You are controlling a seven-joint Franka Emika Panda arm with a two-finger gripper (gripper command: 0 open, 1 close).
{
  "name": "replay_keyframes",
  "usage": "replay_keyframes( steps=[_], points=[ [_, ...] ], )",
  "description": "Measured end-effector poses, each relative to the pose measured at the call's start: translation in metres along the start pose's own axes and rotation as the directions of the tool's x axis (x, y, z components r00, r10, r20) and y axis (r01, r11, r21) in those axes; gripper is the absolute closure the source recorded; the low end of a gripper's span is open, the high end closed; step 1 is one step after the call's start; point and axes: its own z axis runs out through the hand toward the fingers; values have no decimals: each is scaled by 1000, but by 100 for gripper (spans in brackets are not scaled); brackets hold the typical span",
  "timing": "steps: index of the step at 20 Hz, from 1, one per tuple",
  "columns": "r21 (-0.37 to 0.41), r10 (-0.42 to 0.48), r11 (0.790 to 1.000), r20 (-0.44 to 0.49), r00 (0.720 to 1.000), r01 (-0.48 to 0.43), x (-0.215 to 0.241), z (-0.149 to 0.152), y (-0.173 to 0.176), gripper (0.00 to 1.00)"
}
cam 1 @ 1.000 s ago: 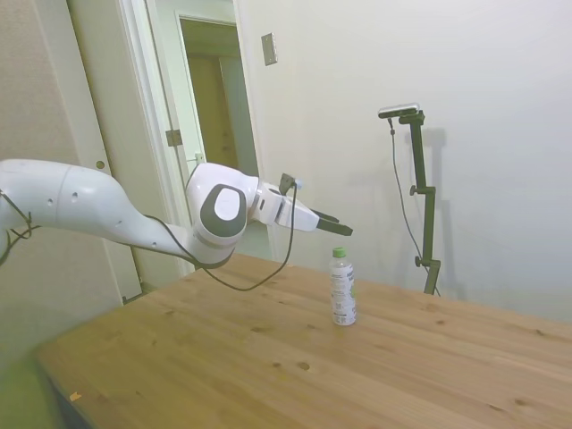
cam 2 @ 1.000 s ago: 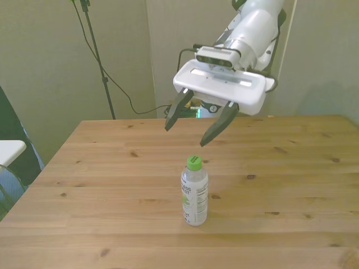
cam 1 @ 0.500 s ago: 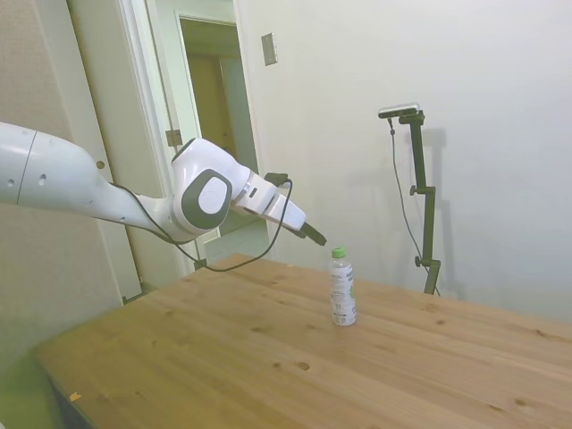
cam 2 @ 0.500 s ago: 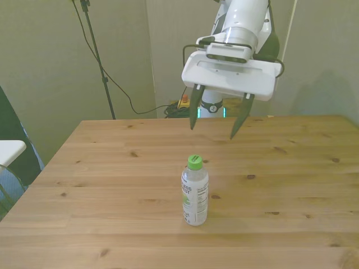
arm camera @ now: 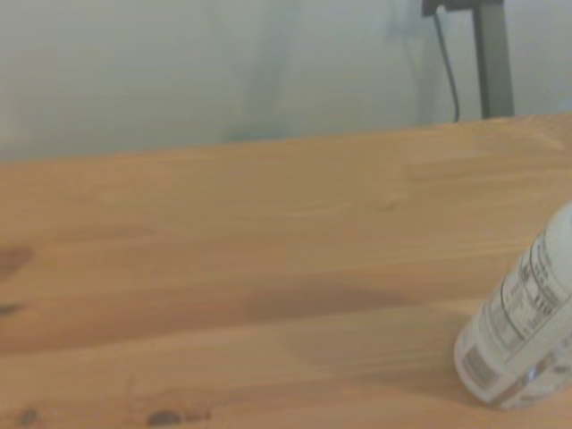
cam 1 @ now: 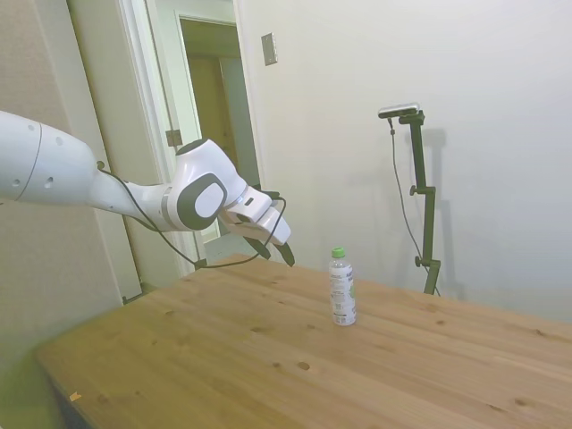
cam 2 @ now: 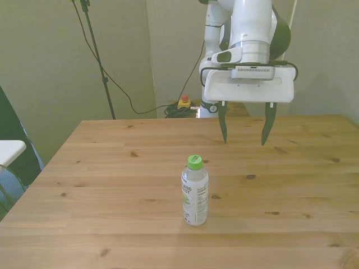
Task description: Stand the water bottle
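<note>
The water bottle (cam 2: 194, 192) stands upright on the wooden table (cam 2: 101, 185), clear with a green cap and a white label; it also shows in the side view (cam 1: 340, 288) and, blurred, at the edge of the wrist view (arm camera: 523, 335). My gripper (cam 2: 244, 137) hangs open behind the bottle and toward the front view's right, its dark fingers pointing down with nothing between them. In the side view the gripper (cam 1: 276, 250) sits left of the bottle, well apart from it.
The table's far edge (cam 2: 168, 121) lies just behind the gripper. A doorway (cam 1: 214, 107) stands behind the arm in the side view. A black cable (cam 2: 120, 89) hangs beyond the table's back edge.
The gripper has pulled back from above the bottle, swung its fingers from nearly level to slanting steeply down, and shifted toward the front view's right. The bottle has stayed upright in place.
</note>
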Motion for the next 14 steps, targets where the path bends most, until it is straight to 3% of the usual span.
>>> replay_keyframes(
  steps=[4, 9, 14],
  points=[
    [-24, -53, 998, 159, 986, 58, 10, 6, 20, 0],
    [-82, -88, 991, 211, 974, 108, 13, 25, 21, 0],
    [-84, -101, 989, 255, 962, 126, 13, 9, 33, 0]
  ],
)
